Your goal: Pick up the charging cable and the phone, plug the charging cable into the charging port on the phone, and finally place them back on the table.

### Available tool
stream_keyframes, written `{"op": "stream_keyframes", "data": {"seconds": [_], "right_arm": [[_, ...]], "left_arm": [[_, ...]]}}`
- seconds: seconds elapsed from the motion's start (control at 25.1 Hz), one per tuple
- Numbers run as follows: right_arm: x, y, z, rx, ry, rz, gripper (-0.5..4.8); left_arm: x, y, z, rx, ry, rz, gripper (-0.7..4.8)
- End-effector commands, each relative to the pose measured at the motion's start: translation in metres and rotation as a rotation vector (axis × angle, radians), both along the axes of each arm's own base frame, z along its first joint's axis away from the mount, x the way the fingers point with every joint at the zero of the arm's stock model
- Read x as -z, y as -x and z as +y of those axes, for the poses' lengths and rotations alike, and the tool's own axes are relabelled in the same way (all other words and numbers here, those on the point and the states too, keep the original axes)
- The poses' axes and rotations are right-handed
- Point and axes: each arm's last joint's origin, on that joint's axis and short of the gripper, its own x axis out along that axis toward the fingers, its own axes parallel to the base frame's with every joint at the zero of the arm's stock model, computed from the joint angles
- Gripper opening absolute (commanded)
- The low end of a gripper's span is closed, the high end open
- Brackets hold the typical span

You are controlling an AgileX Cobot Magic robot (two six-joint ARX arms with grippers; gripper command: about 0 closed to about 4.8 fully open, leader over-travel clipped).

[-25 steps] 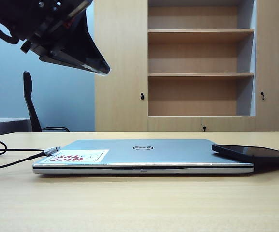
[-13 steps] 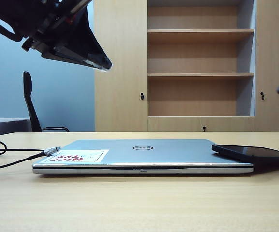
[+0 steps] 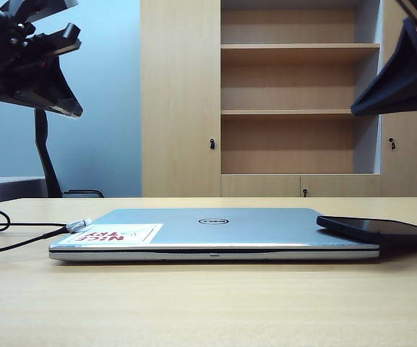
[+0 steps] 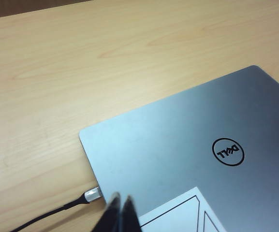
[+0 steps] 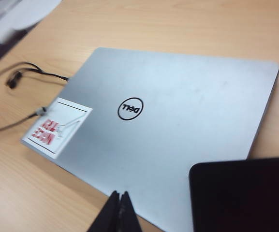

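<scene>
The charging cable (image 3: pixel 20 236) lies on the table (image 3: pixel 194 303) left of the laptop, its silvery tip (image 4: pixel 93 195) against the laptop's corner. It also shows small in the right wrist view as the charging cable (image 5: pixel 41 111). The black phone (image 3: pixel 378 230) rests tilted on the laptop's right edge, and the phone (image 5: pixel 243 193) fills a corner of the right wrist view. The charging port does not show. My left gripper (image 3: pixel 67 105) hangs high above the cable end, shut and empty, as the left gripper (image 4: pixel 121 199) tips show. My right gripper (image 3: pixel 363 107) hovers high above the phone, right gripper (image 5: pixel 119 194) shut and empty.
A closed silver laptop (image 3: pixel 215 230) with a red-and-white sticker (image 3: pixel 114 234) lies mid-table. A second thin black cable with a dark plug (image 5: pixel 13 79) lies beyond the laptop's corner. A wooden shelf cabinet (image 3: pixel 298 94) and a chair back (image 3: pixel 45 152) stand behind the table.
The left arm has swung leftward in the exterior view, away from the middle. The right arm has come in from the right edge, high above the phone. Both grippers stay shut.
</scene>
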Motion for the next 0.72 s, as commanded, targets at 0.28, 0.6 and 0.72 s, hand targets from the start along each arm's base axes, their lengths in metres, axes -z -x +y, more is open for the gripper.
{"op": "stream_keyframes", "data": {"seconds": [0.28,0.6,0.72], "right_arm": [[-0.016,0.011,0.021,-0.179,0.115,-0.205,-0.05],[-0.021,0.022,0.025,-0.253,0.16,-0.277,-0.05],[-0.022,0.026,0.025,-0.267,0.165,-0.282,-0.05]], "left_arm": [[0.037,0.011,0.006,0.03,-0.096,0.07,-0.06],[0.068,0.023,0.011,0.09,-0.218,0.109,-0.06],[0.075,0.027,0.012,0.123,-0.272,0.102,-0.06]]}}
